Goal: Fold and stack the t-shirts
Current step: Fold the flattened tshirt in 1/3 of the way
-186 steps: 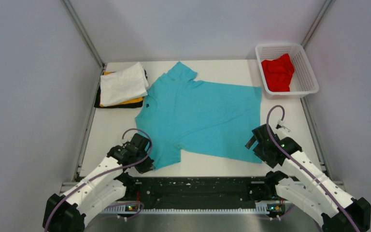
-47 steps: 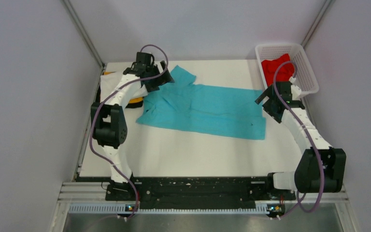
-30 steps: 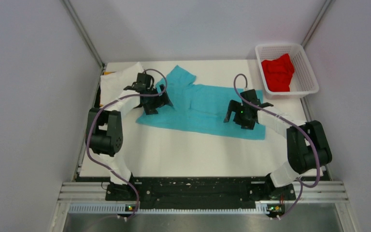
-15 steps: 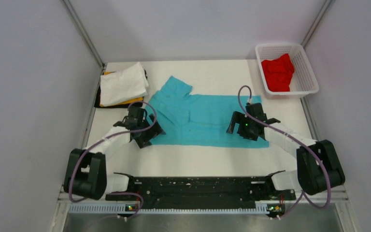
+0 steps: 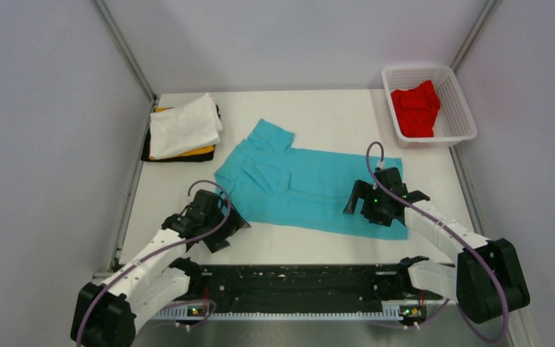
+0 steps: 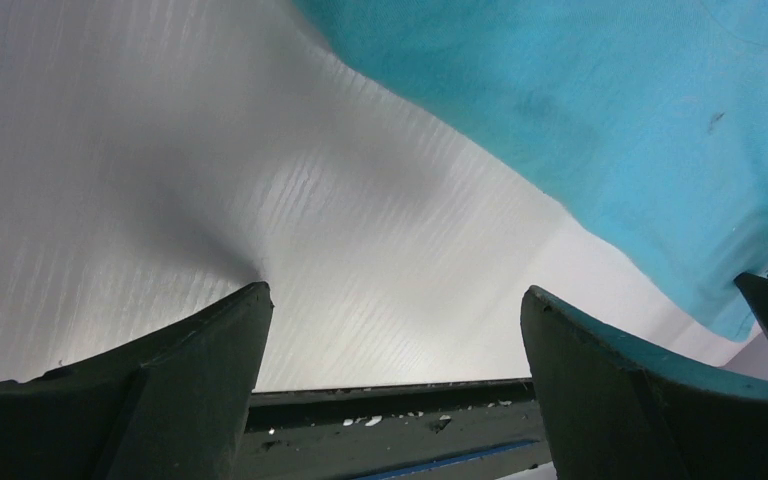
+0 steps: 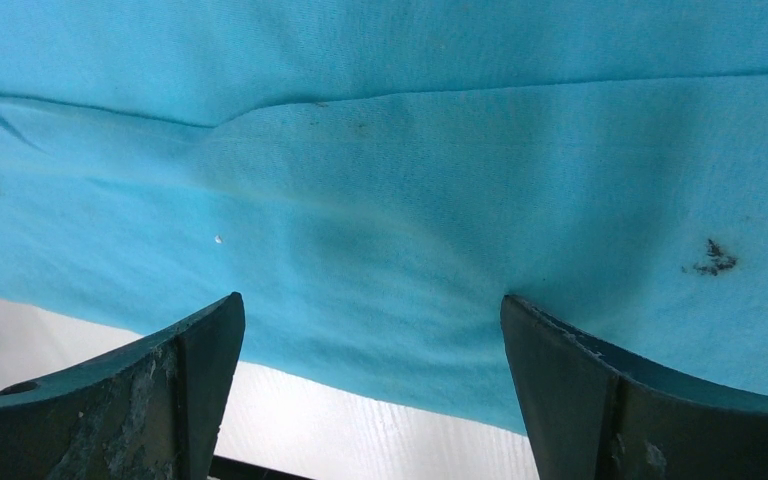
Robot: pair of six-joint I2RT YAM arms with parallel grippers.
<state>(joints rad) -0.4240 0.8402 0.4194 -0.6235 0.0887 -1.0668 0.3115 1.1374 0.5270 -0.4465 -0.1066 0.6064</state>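
Cloth of the turquoise-blue t-shirt [image 5: 311, 191] lies flat across the middle of the table [image 5: 311, 242] as a long band. Its collar and one sleeve bunch at the far-left end, and its straight hem end is at the right. The left gripper [image 5: 220, 230] hangs over bare table just beside the band's near-left corner, its jaws spread wide with nothing between them. In the left wrist view the shirt's edge runs diagonally past the right-hand finger, and the left-hand finger stands over plain white surface. The right gripper [image 5: 379, 206] sits over the band's near-right part, close to the near edge, its jaws also spread wide. Its wrist view shows blue cloth with a crease line filling the gap between the fingers, and a strip of white table below. Whether the tips touch the cloth cannot be told. At the far-left corner, well apart from both grippers, the white t-shirt [image 5: 184, 124] lies folded on top of the yellow-orange t-shirt [image 5: 201, 152] and the black t-shirt [image 5: 152, 155]. The red t-shirt [image 5: 415, 108] lies crumpled inside the white mesh basket [image 5: 465, 123] at the far-right corner.
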